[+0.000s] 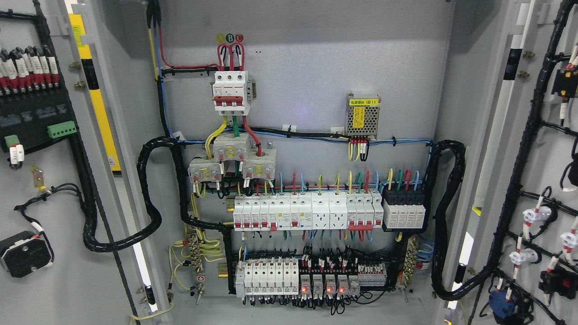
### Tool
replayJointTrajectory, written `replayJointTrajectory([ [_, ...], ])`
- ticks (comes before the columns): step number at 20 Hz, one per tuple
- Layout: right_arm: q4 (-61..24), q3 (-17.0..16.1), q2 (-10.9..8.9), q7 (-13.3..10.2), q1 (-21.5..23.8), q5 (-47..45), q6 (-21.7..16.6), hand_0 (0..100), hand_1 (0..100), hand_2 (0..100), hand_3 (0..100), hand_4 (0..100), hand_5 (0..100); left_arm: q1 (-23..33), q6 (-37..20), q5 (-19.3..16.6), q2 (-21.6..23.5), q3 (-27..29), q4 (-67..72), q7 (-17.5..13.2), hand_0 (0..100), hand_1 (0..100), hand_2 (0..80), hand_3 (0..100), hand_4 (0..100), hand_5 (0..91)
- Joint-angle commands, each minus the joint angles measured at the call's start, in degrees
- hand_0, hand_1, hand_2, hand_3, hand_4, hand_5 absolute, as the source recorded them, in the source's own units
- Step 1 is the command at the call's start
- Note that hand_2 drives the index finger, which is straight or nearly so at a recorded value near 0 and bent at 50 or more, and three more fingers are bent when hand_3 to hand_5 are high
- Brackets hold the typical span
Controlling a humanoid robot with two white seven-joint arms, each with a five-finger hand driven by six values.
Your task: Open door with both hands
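Grey cabinet interior (307, 54) exposed; left door (54, 253) and right door (542, 90) swung wide.

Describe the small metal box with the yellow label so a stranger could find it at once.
Look at the grey back panel of the open cabinet, upper right of centre. The perforated metal box sits alone above the long breaker row; only it carries a yellow label.

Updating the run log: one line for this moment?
left door: open | right door: open | cabinet interior: exposed | hands: not in view
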Motion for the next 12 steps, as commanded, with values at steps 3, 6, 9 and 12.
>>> replayJointTrajectory([
  [3, 6.2, 0.0, 1.98, -0.2, -2.2, 2.1, 1.0, 21, 11, 0, 0, 0, 0, -0.2, 0.0, 0.0, -0.4, -4.8, 6.0, 0.2, 32, 19, 0.0, 0, 0, 0.0],
  [6, 6.3, -0.1, 1.54, -0.2, -2.2, 2.1, 1.1, 21, 11, 0, 0, 0, 0, -0.3, 0.1, 0.1, -0.4, -4.7, 6.0, 0.2, 32, 19, 0.0, 0, 0, 0.0],
  [9, 6.8, -0.3, 1.37, -0.2, -2.2, 2.0, 1.1, 21, 11, 0, 0, 0, 0, -0.8, 0.1, 0.2, -0.4, -4.5, 6.3, 0.3, 32, 20, 0.0, 0, 0, 0.0],
  [12, 7.2, -0.3, 1.37, -0.3, -2.3, 2.0, 1.1, 21, 11, 0, 0, 0, 0, -1.5, 0.8, 0.3, -0.3, -4.5, 6.4, 1.6, 33, 20, 0.0, 0, 0, 0.0],
])
